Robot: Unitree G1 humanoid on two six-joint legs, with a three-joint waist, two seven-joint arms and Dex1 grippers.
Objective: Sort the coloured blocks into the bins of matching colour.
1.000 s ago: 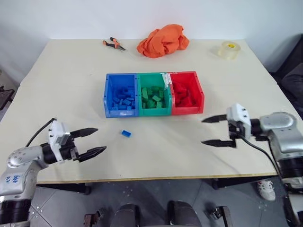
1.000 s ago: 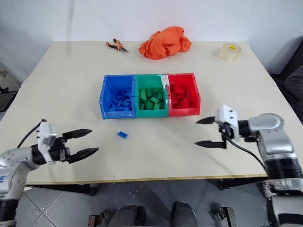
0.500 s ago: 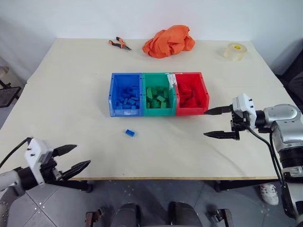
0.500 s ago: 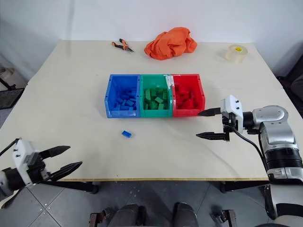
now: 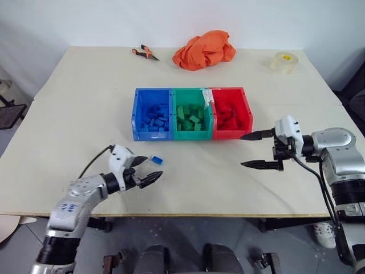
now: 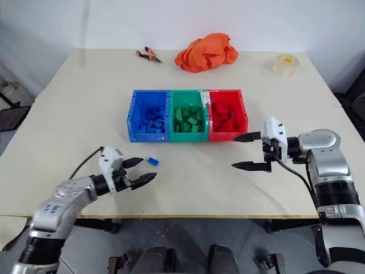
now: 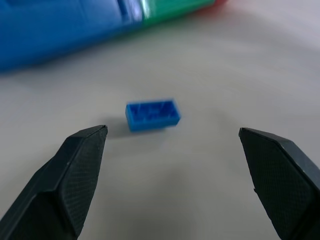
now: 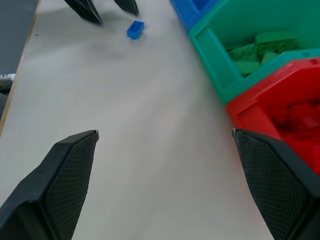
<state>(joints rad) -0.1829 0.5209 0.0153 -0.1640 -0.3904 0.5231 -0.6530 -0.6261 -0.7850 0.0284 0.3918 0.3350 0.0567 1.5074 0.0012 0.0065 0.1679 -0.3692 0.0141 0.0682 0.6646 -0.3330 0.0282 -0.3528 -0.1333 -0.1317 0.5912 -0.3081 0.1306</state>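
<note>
Left claw (image 5: 145,170) now beside one blue block (image 5: 157,160)

On the pale cream tabletop (image 5: 85,103), three joined rectangular plastic bins run blue (image 5: 151,113), green (image 5: 191,113) and red (image 5: 230,112), each filled with small studded bricks of its own colour. A lone small blue studded brick (image 5: 157,160) lies on the table, bright against the matte black, fine-textured fingers (image 7: 75,180) of the left gripper (image 5: 145,170). At the far edge are a crumpled orange cloth (image 5: 204,49), orange-and-black-handled pliers (image 5: 142,53), and a clear tape roll with a yellow core (image 5: 284,61).
</note>
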